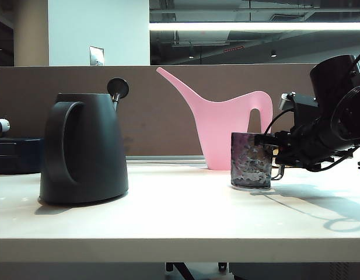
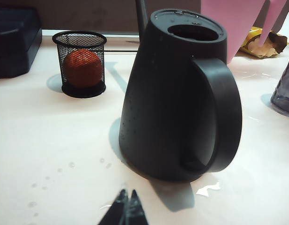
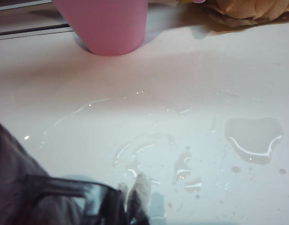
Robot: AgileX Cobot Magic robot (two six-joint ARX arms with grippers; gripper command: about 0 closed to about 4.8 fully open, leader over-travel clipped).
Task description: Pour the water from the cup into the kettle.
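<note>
Right gripper (image 1: 271, 140) pinched shut on the thin handle of the small dark dimpled glass cup (image 1: 251, 160), which stands on the pale table (image 1: 180, 216).

The large matte black kettle (image 1: 83, 149) with its loop handle sits well apart toward the left side of the exterior view, its top opening uncovered. A pink long-spouted watering can (image 1: 223, 125) stands just behind the cup. Spilled water puddles (image 3: 253, 139) lie on the table near the cup. A black mesh basket (image 2: 80, 63) holding an orange ball (image 2: 82, 68) stands beyond the kettle. The left gripper (image 2: 126, 208) hangs near the kettle's base, its fingertips together, holding nothing.
</note>
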